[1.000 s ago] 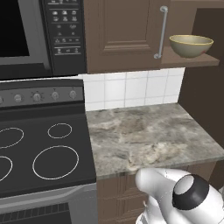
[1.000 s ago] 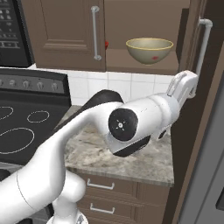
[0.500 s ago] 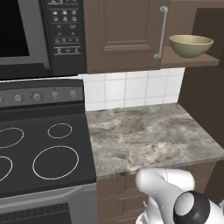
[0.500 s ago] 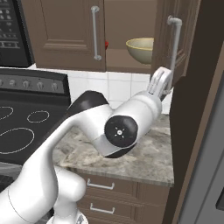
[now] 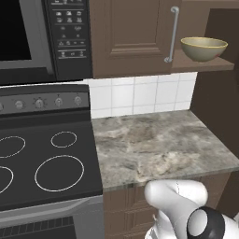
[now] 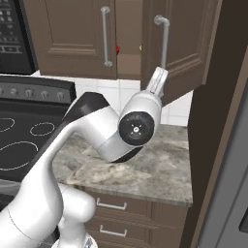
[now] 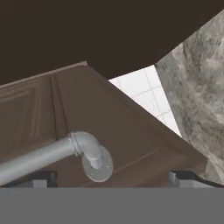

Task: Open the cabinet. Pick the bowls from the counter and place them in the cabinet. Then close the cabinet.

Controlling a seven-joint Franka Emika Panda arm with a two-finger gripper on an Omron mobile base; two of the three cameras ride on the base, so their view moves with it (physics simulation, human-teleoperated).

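Now the right cabinet door [image 6: 181, 48] has swung half shut.

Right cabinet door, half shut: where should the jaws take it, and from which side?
Take the right door's silver bar handle by its straight shaft, above the lower elbow mount. The bar stands off the door face, leaving room behind for one jaw. Approach from the room side, square to the face, jaws spanning the bar crosswise. The gripper sits open just below it.

A bowl [image 5: 203, 48] is sitting on the cabinet [image 5: 133, 37] shelf, at two o'clock above the counter [image 5: 158, 145]; the stove [image 5: 44, 158] is lying at my nine.
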